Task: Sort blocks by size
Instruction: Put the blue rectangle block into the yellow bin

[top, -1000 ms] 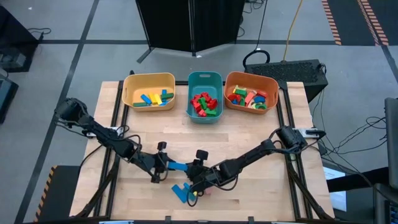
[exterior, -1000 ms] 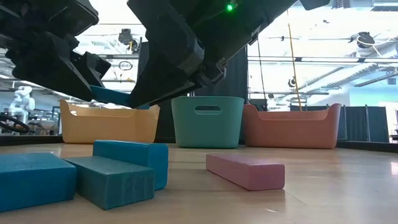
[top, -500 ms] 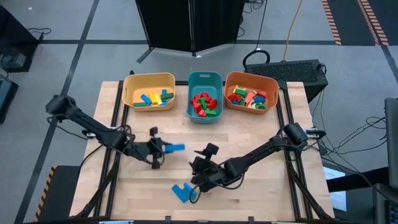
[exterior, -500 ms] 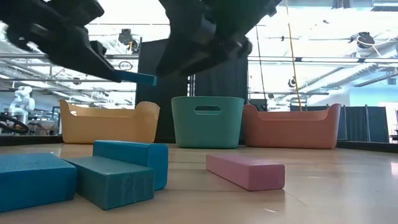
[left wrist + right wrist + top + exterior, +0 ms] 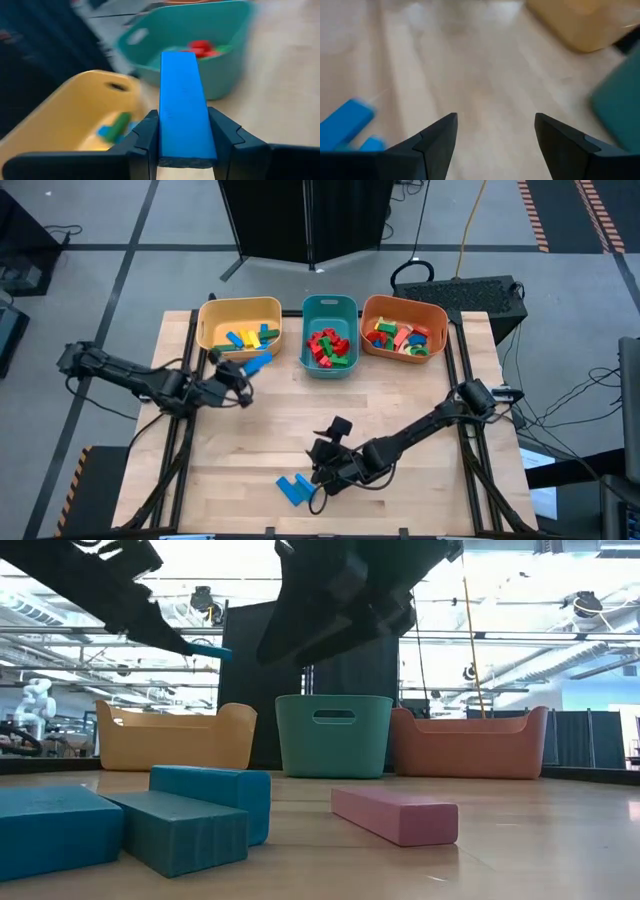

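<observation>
A long blue bar (image 5: 258,363) hangs above the table just short of the yellow bin's (image 5: 213,311) near right corner, with my left gripper (image 5: 240,377) shut on it. The same bar (image 5: 182,100) points out over the yellow and teal bins. My right gripper (image 5: 320,467) stands open above the table's near middle, nothing between its fingers (image 5: 437,140). Three blue blocks (image 5: 293,489) lie clustered on the wood just left of it. A pink block (image 5: 395,815) lies flat on the table beside them. My left gripper pinches the blue bar's two long sides (image 5: 162,135) between its fingers (image 5: 147,142), at the bar's near end. The fingers lie along the bar, which sticks out ahead of them toward the bins. The bar is lifted clear of the table, tipped slightly.
Three bins stand in a row at the far edge: yellow with long bars, teal (image 5: 330,308) with red and green bricks, orange (image 5: 368,310) with mixed small pieces. Bare wood lies between the bins and the near blocks.
My left gripper has swung up and toward the table's far edge, carrying the blue bar from the table's middle to the yellow bin's near right corner; the bar stays clear of the table. My right gripper has risen a little above the blue blocks.
</observation>
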`<state>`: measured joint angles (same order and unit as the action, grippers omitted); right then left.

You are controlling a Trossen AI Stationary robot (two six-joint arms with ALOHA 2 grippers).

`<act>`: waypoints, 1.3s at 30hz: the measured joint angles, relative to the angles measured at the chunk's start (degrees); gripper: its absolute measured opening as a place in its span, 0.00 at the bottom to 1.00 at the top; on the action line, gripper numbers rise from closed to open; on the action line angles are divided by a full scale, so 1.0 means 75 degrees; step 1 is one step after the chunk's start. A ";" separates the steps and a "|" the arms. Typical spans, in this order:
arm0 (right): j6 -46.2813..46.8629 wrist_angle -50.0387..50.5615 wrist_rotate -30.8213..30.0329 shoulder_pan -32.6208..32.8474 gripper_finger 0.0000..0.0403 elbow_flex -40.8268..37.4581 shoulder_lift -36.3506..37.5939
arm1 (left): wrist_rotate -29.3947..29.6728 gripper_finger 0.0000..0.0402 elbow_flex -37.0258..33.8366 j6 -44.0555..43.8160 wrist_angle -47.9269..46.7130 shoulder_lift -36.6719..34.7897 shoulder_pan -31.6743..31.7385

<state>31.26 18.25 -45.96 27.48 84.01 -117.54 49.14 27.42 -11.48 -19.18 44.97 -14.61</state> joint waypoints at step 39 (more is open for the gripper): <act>-0.0439 -0.1318 0.2389 0.0102 0.63 0.0000 -0.0555 | -0.1984 0.59 -0.0003 -0.0784 -0.0082 0.0986 0.5199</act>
<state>27.97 8.36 -28.05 28.25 84.01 -121.70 34.26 27.40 -17.35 -19.79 52.36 24.39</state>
